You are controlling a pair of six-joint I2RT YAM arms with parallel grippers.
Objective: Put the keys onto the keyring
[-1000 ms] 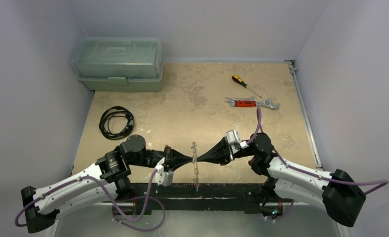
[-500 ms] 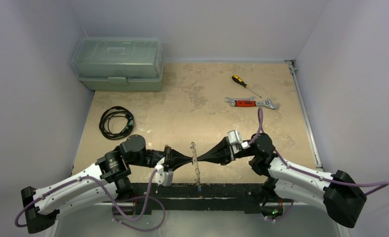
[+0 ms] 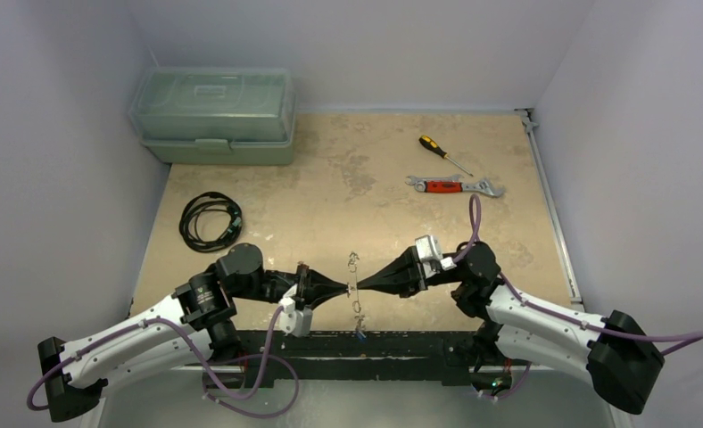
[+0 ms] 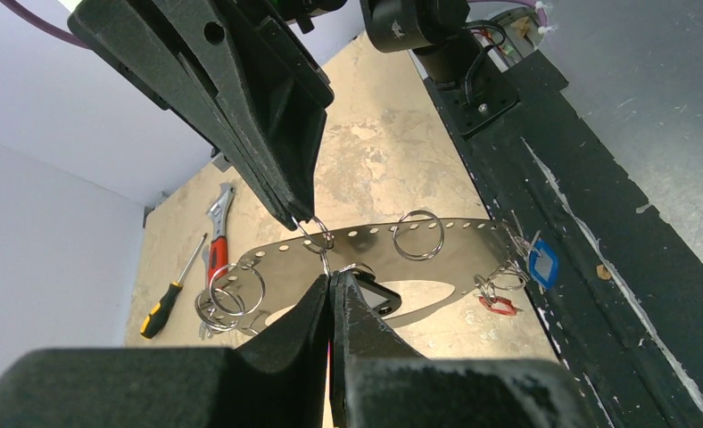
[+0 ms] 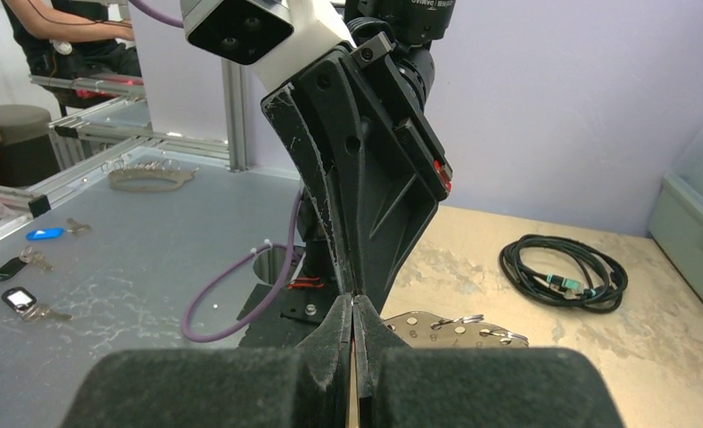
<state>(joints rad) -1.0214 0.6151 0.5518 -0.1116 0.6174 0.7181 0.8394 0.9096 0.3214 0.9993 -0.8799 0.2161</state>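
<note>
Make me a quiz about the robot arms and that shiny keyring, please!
1. True or false: the left gripper and right gripper are both shut, tips meeting at the keyring.
2. What lies beside the red-handled wrench? A) a screwdriver B) a hammer C) a spoon
3. Fill in: next to the red tag on the keyring hangs a ____ tag.
Key: 1 true; 2 A, the screwdriver; 3 blue, the blue tag.
</note>
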